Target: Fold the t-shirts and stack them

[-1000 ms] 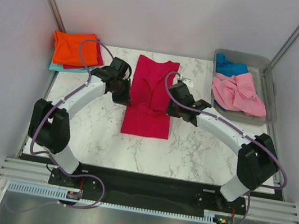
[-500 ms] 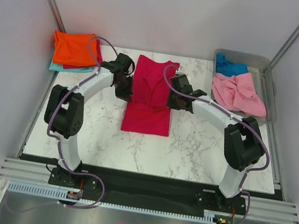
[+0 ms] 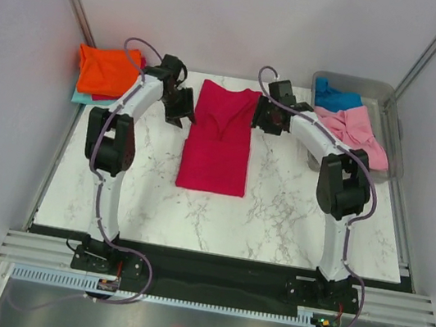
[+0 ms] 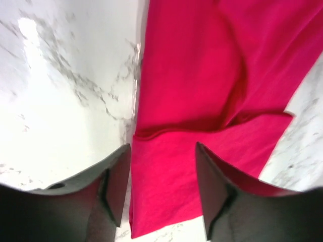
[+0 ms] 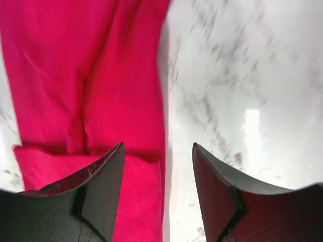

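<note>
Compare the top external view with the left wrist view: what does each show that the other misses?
Only top external: the orange shirt stack far left, the grey tub holding the blue shirt and light pink shirt, and the right gripper. Only left wrist: a fold edge across the cloth, seen close up. Both: the crimson-pink shirt, the open left gripper, the marble table.
</note>
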